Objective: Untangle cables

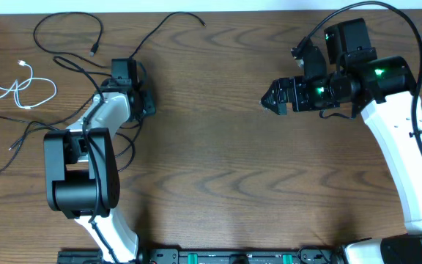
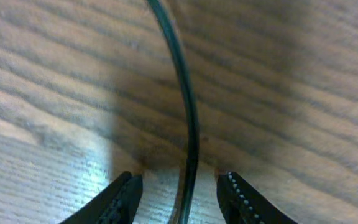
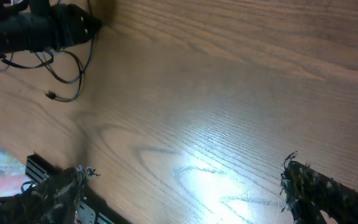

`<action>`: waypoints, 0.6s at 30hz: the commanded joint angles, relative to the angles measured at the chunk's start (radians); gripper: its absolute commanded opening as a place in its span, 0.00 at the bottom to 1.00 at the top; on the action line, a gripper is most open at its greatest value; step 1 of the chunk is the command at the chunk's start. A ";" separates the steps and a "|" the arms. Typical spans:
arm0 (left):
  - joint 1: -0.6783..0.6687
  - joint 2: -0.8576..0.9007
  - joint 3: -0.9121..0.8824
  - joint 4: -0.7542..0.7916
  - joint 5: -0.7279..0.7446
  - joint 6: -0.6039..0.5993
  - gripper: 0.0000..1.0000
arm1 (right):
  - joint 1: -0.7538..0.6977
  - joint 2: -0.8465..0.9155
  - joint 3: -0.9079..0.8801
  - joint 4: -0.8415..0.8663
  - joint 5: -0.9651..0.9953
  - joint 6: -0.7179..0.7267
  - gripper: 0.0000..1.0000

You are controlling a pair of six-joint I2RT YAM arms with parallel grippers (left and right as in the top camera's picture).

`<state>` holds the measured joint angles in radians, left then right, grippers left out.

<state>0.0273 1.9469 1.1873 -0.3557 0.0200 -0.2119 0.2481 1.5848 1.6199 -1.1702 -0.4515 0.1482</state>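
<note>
Several thin black cables (image 1: 70,31) loop across the table's far left corner, and a white cable (image 1: 20,92) lies coiled at the left edge. My left gripper (image 1: 145,103) points down among the black cables. In the left wrist view a black cable (image 2: 188,112) runs between its fingers (image 2: 126,193), with a gap on each side, so the left gripper (image 2: 180,180) is open around it. My right gripper (image 1: 268,98) hovers over bare wood right of centre. It is wide open (image 3: 185,180) with nothing between its fingers. The right wrist view shows black cables (image 3: 67,74) far off.
Another black cable (image 1: 9,139) trails along the left edge near the left forearm. A thick black wire (image 1: 409,29) arcs over the right arm. A black rail (image 1: 218,257) lines the table's front edge.
</note>
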 commanded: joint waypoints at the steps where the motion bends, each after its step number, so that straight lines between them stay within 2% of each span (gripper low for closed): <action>1: 0.001 0.018 -0.006 -0.001 -0.010 0.002 0.42 | 0.009 0.006 0.001 0.000 0.001 -0.015 0.99; 4: 0.001 0.018 -0.006 -0.001 -0.009 0.002 0.30 | 0.009 0.006 0.001 -0.001 0.001 -0.015 0.99; 9: 0.001 0.018 -0.006 -0.013 -0.010 0.002 0.23 | 0.009 0.006 0.001 -0.001 0.001 -0.015 0.99; 13: 0.001 0.018 -0.006 -0.040 -0.010 0.002 0.08 | 0.009 0.006 0.001 -0.001 0.001 -0.015 0.99; 18: 0.001 0.018 -0.006 -0.107 -0.008 0.000 0.07 | 0.009 0.006 0.001 -0.001 0.001 -0.015 0.99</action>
<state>0.0273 1.9476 1.1866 -0.4156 0.0196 -0.2092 0.2481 1.5848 1.6199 -1.1702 -0.4511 0.1482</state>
